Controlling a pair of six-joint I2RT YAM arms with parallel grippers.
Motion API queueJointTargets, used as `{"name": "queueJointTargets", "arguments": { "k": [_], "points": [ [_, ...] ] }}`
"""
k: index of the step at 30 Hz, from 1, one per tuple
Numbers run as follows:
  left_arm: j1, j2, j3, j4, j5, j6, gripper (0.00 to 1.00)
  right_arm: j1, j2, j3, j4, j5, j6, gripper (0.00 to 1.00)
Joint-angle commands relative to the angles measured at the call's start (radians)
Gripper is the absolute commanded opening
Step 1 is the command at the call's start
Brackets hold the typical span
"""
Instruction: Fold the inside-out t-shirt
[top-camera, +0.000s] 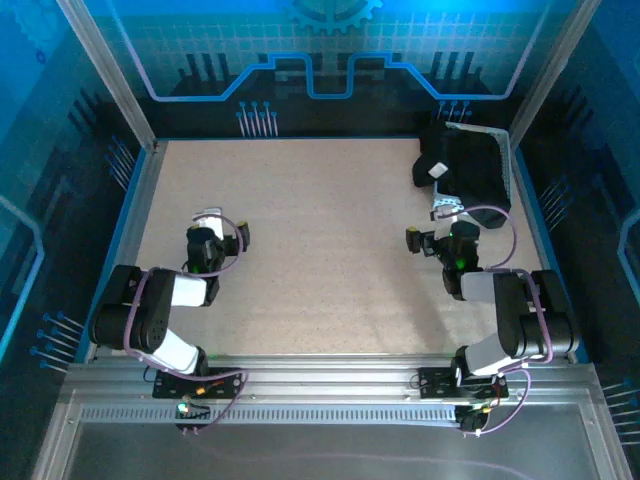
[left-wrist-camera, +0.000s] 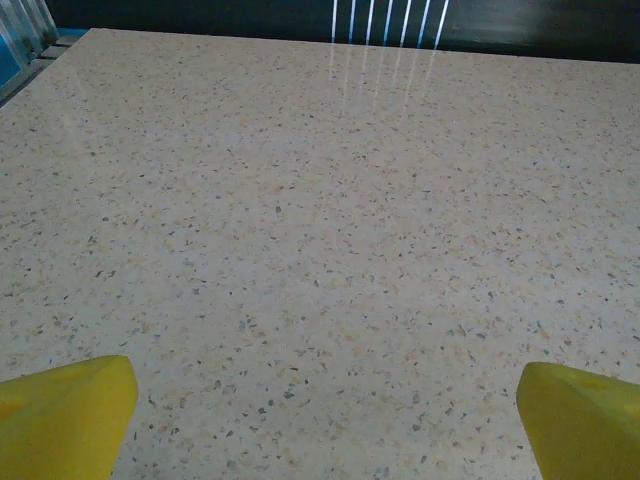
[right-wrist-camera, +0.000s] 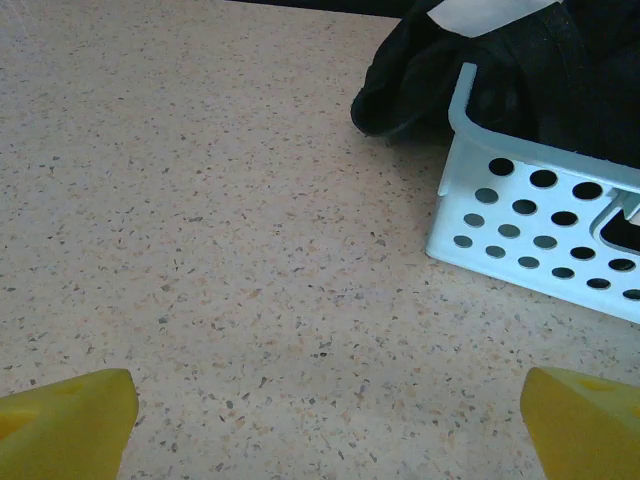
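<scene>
The speckled tabletop (top-camera: 320, 250) carries, at its far right corner, the black inside-out t-shirt (top-camera: 470, 165) bunched in a light grey perforated tray (right-wrist-camera: 470, 215) and spilling over its rim, while the left jaws and right jaws stand wide apart, holding nothing.

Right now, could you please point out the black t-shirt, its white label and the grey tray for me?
black t-shirt (right-wrist-camera: 420, 70), right wrist view, on the fabric bulging past the tray's corner.
white label (top-camera: 437, 171), top external view, on the label's middle.
grey tray (right-wrist-camera: 520, 187), right wrist view, on its perforated wall.
</scene>
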Motion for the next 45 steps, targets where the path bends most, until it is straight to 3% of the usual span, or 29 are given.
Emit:
{"name": "queueJointTargets", "arguments": {
  "k": [1, 36, 40, 45],
  "points": [
    [0.010, 0.014, 0.022, 0.036, 0.014, 0.017, 0.99, 0.017, 0.011, 0.020, 0.047, 0.007, 0.008, 1.00],
    [0.009, 0.014, 0.021, 0.037, 0.014, 0.020, 0.99, 0.017, 0.011, 0.020, 0.047, 0.005, 0.008, 1.00],
    [0.006, 0.012, 0.005, 0.066, 0.023, 0.027, 0.99, 0.017, 0.009, 0.019, 0.049, 0.005, 0.009, 1.00],
    [-0.038, -0.027, -0.086, 0.217, 0.006, 0.080, 0.99, 0.027, -0.014, -0.036, 0.125, -0.033, -0.023, 1.00]
  ]
}}
